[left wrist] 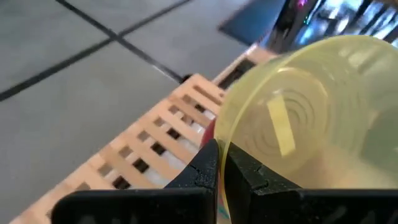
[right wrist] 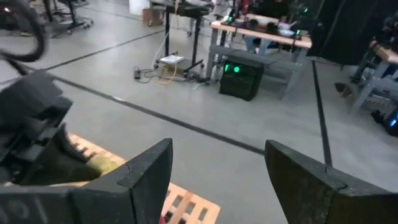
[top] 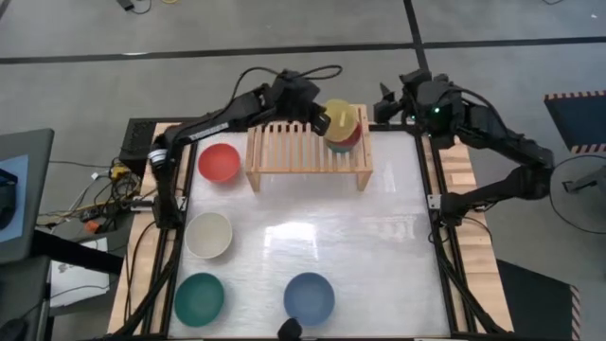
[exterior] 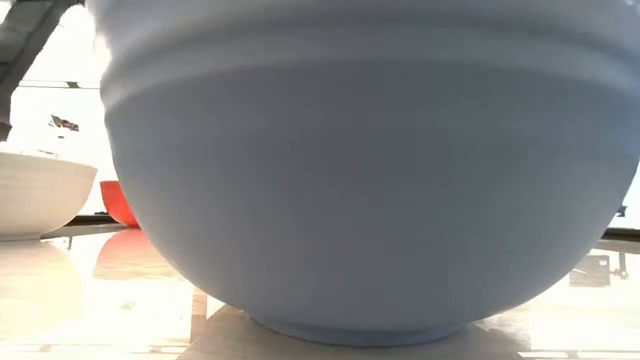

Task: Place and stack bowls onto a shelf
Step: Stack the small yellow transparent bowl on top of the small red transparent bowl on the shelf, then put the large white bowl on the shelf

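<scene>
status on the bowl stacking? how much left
Done: a small stack, magenta bowl visible, sits on the shelf at its right end. In hand: the left gripper pinches the yellow bowl by its rim above that stack. Left: red, cream, dark green and blue bowls on the table. Right gripper is moving, open, off the shelf's right end.

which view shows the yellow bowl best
The left wrist view: the yellow bowl fills most of its right half, rim pinched in the left pincer above the shelf. The high view shows it small; the low view is blocked by the blue bowl; the right wrist view shows only a yellowish glimpse.
</scene>
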Controlling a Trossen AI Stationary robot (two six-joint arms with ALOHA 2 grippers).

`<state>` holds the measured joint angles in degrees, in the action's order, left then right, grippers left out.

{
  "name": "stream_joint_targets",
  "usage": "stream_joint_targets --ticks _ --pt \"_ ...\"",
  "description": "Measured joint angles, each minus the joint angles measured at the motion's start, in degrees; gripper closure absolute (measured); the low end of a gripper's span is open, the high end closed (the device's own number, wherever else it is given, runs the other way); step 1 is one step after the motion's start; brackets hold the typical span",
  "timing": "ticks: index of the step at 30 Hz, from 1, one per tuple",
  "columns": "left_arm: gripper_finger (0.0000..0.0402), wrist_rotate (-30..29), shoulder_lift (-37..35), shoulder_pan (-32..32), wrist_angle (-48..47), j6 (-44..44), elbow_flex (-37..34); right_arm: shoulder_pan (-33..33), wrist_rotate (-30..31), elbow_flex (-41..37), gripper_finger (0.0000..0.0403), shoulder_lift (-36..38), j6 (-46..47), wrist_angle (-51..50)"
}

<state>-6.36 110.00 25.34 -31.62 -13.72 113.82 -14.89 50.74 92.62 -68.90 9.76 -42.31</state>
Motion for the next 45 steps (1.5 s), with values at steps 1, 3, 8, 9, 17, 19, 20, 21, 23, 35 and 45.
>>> stream_joint_targets --ticks 1,3,8,9,17,19,20,21,23,35,45 --pt "0.0401 0.1 1.6 0.0 -3.7 0.7 3.3 -0.5 0.0 0.0 0.0121 0.1 0.6 -0.6" --pt "0.0401 0.3 5.0 0.0 -8.7 2.3 9.7 -0.7 -0.3 0.0 0.0121 0.3 1.2 -2.1" --pt "0.0401 2.9 11.8 0.3 -17.2 4.1 21.4 -0.7 -0.6 0.0 0.0121 0.8 5.3 -7.9" --pt "0.0401 4.2 12.1 0.3 -16.4 4.1 20.4 -0.7 -0.6 0.0 0.0121 0.7 5.9 -8.8" --pt "0.0375 6.8 12.0 0.5 -15.9 3.6 18.6 -0.7 -1.6 0.0 0.0121 0.7 10.6 -13.5" --pt "0.0352 7.0 12.0 0.5 -15.4 3.5 18.7 -0.9 -1.7 0.0 0.0121 0.7 11.6 -13.8" --pt "0.034 7.4 12.0 0.6 -15.0 3.5 18.8 -1.0 -2.2 0.0 0.0121 0.7 12.1 -13.9" --pt "0.0326 7.7 12.0 0.6 -14.6 3.3 18.9 -1.1 -2.8 0.0 0.0121 0.5 12.8 -14.1" --pt "0.03 8.0 12.0 0.5 -14.8 2.2 18.9 -1.5 -3.2 -0.1 0.0121 -0.3 13.3 -14.2" --pt "0.0229 2.6 5.0 0.4 -21.7 3.8 18.9 -6.0 -19.6 -4.0 0.0121 -8.5 14.4 -14.0" --pt "0.0249 -4.9 -9.5 -1.1 -27.2 4.3 -0.1 -6.1 -25.9 -8.4 0.0121 -7.6 17.0 -11.1"
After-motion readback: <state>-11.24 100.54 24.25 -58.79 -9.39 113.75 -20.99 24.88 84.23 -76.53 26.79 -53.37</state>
